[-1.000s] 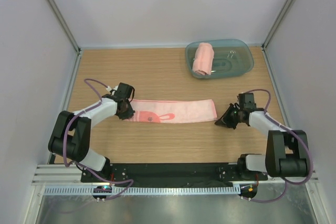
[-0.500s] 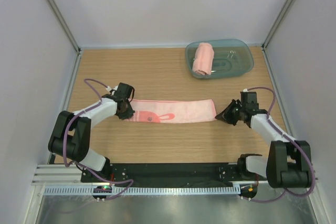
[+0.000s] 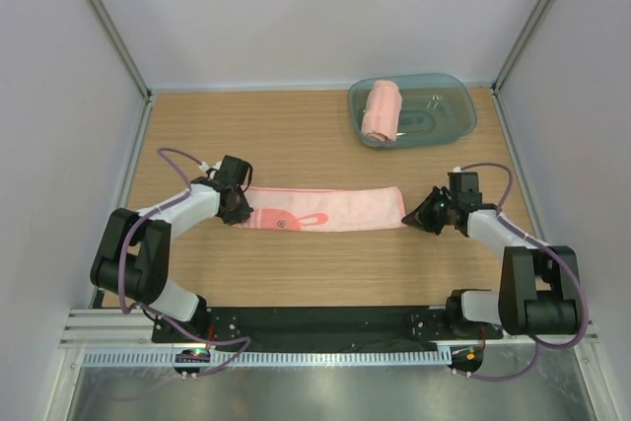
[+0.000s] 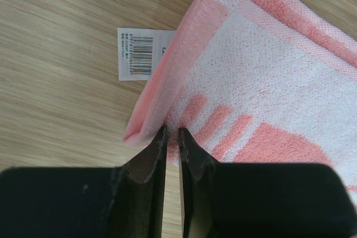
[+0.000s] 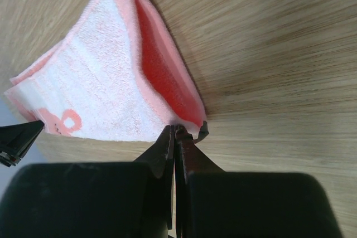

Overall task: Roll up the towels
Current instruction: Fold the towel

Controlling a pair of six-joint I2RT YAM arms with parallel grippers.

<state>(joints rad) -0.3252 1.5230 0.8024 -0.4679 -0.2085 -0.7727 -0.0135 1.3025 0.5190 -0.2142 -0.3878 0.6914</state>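
Both arms reach out from the near edge of the worktop (image 3: 296, 263) with elbows bent outward and wrists dropped low, the left arm (image 3: 182, 206) and the right arm (image 3: 498, 229) turned inward to face each other. Between them the flat towel (image 3: 325, 207) lies stretched side to side, mid-worktop. The left fingers (image 4: 173, 132) are all but closed, nipping its folded left edge beside the barcode label (image 4: 136, 54). The right fingers (image 5: 174, 129) are pressed shut on the right corner, which is raised a little off the wood. To begin the roll well, I would keep both layers in one pinch, turn the end over tightly and squarely, and have the other end held taut so the coil does not skew. Far right, the rolled towel (image 3: 382, 110) sits in the tub (image 3: 439, 110).
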